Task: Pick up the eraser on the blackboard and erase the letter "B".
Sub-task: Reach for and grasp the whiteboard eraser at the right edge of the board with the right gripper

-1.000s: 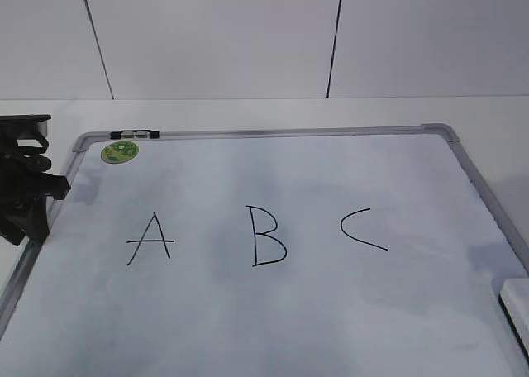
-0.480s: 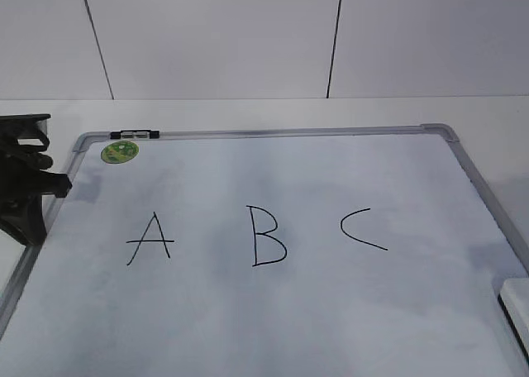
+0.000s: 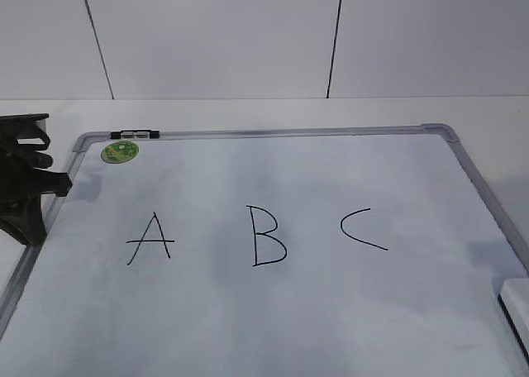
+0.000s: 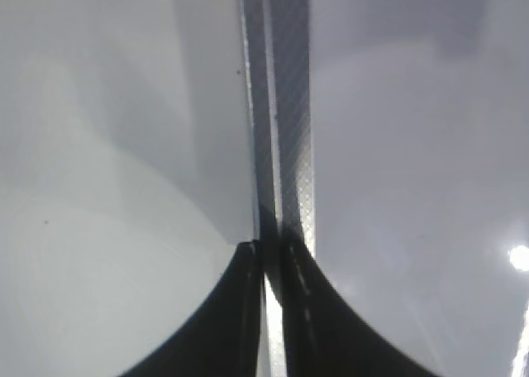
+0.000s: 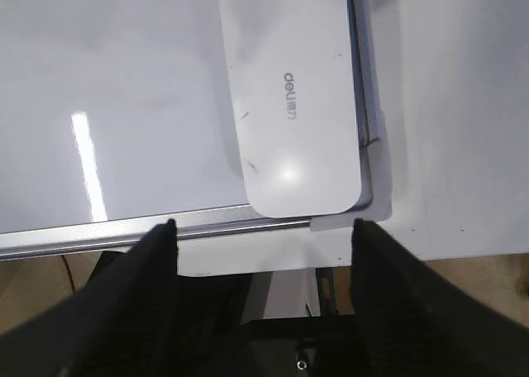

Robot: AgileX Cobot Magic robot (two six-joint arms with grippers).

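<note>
The blackboard (image 3: 331, 319), a white board in a silver-grey frame, lies flat with black letters on it. The letter "B" (image 3: 268, 236) stands in the middle, between an "A" (image 3: 149, 240) and a "C" (image 3: 360, 229). The eraser (image 3: 517, 299), a white block, lies at the board's near right edge. In the right wrist view it (image 5: 289, 104) shows small grey lettering. My right gripper (image 5: 264, 224) is open and empty, hovering just short of the eraser's near end over the board's frame (image 5: 83, 236). My left gripper (image 3: 26, 216) is shut and empty over the board's left frame (image 4: 285, 104).
A round green sticker (image 3: 120, 151) and a small black clip (image 3: 135, 134) sit at the board's far left corner. The white table (image 3: 248, 112) runs back to a white panelled wall (image 3: 215, 38). The table's near edge shows in the right wrist view (image 5: 273, 265).
My left gripper has closed at the board's left edge. The board, letters and eraser have not moved.
</note>
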